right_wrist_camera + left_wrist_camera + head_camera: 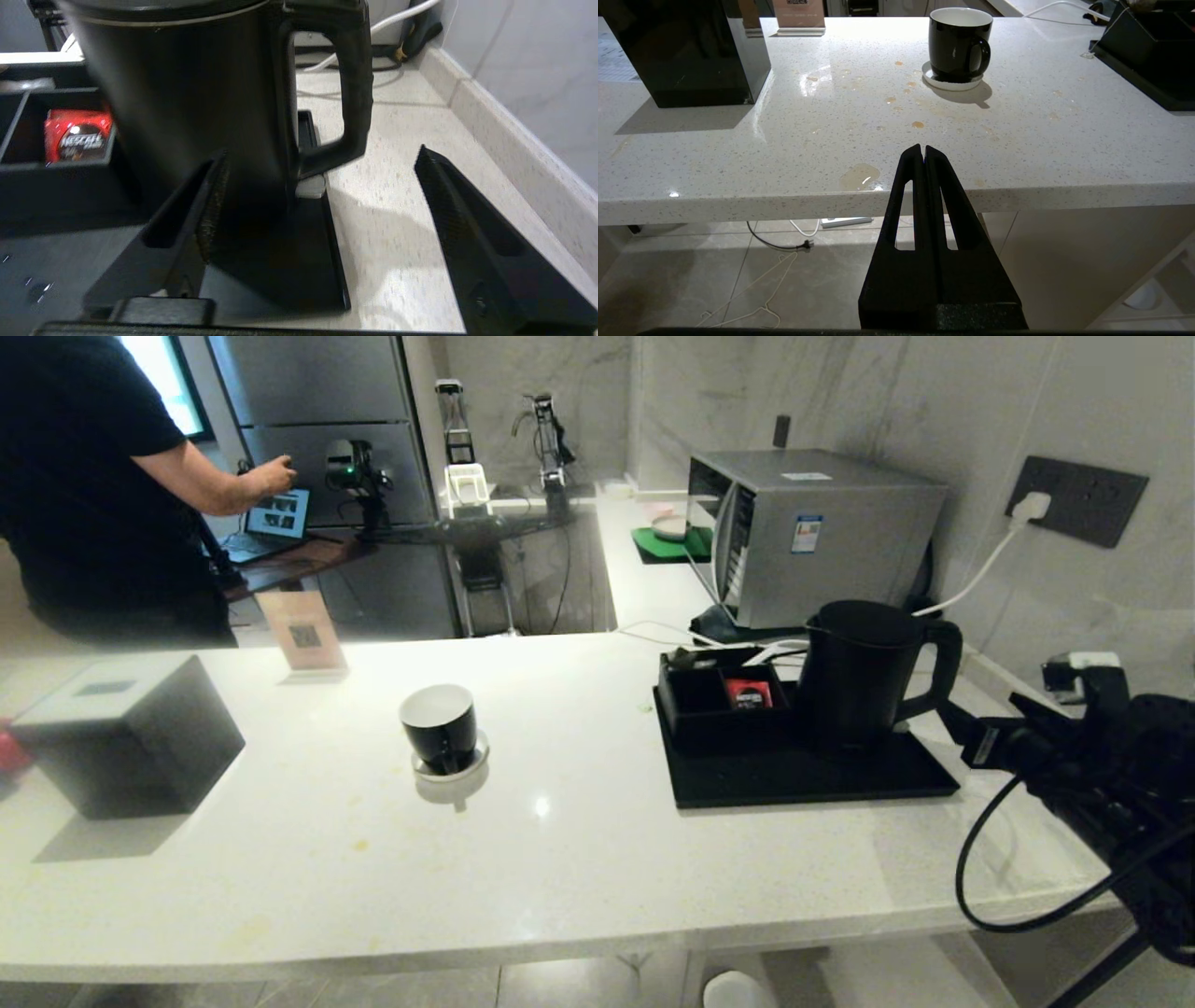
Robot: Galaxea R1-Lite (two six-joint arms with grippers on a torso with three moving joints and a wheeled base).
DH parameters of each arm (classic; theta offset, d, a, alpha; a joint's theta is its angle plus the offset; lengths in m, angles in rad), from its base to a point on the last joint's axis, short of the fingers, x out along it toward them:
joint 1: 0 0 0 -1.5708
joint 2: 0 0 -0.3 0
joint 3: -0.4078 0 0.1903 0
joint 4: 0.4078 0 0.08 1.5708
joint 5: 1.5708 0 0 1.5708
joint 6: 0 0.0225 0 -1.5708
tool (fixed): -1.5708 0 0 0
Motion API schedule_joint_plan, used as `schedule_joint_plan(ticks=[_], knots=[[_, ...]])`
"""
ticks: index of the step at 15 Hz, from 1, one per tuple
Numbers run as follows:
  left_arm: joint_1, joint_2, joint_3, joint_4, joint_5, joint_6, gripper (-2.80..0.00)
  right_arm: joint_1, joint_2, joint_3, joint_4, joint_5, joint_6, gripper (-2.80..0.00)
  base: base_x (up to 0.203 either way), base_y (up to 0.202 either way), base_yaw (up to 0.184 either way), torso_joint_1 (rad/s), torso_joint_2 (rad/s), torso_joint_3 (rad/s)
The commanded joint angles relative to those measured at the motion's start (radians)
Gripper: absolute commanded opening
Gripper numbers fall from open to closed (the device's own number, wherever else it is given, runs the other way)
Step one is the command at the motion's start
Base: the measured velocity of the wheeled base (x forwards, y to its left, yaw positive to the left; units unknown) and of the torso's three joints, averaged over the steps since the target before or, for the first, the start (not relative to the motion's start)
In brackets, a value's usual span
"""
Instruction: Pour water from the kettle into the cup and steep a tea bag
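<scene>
The matte black kettle [859,672] stands on a black tray [812,779] at the right of the white counter, its loop handle [355,84] turned toward the right wall. My right gripper [322,151] is open just short of the handle, low over the tray's edge, holding nothing; one finger [205,210] lies in front of the kettle body, the other finger [458,210] over bare counter. The glossy black cup [439,723] sits on a white coaster mid-counter, also seen as the cup [959,44]. My left gripper [923,148] is shut and empty, before the counter's front edge. No tea bag shows.
A black cube box [131,737] stands at the left and a small sign card [303,635] behind the cup. The tray's compartments hold a red packet [749,693]. A silver appliance [812,532] and a plugged white cable [980,569] sit behind the kettle. A person [93,476] stands far left. Brownish spills [859,176] dot the counter.
</scene>
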Motion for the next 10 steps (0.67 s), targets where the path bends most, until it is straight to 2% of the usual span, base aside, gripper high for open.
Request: schedule_joint_plan(ticks=[1,5,10], knots=[[0.000,0.000,0.000,0.000,0.000,-0.001,-2.80,-0.021,0.037,-0.042,-0.004,0.000,-0.002,0.00,0.000,0.000,0.000,0.000,0.00,0.000],[0.000,0.000,0.000,0.000,0.000,-0.001,-2.80,-0.083,0.078,-0.107,0.015,0.002,-0.004,0.00,0.000,0.000,0.000,0.000,0.00,0.000],[0.000,0.000,0.000,0.000,0.000,-0.001,-2.80,-0.091,0.109,-0.181,0.070,0.005,-0.001,0.00,0.000,0.000,0.000,0.000,0.00,0.000]])
